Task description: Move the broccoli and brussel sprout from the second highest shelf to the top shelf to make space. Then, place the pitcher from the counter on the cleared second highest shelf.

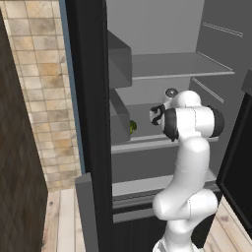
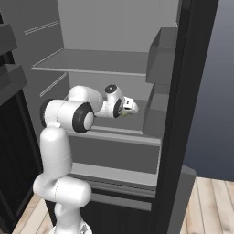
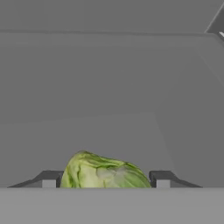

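Between the two dark fingertips (image 3: 162, 179) in the hand view sits the brussel sprout (image 3: 104, 172), light green and leafy, with grey fridge wall beyond it. Whether the pincer (image 3: 105, 180) presses on the sprout or merely flanks it, I cannot tell. From the right base view the pincer (image 2: 130, 109) reaches over the second highest shelf (image 2: 114, 135), under the top shelf (image 2: 91, 63). Something green, possibly the broccoli (image 1: 132, 127), rests on that lower shelf by the door bins.

White rounded arm (image 1: 189, 162), dark joint bands.
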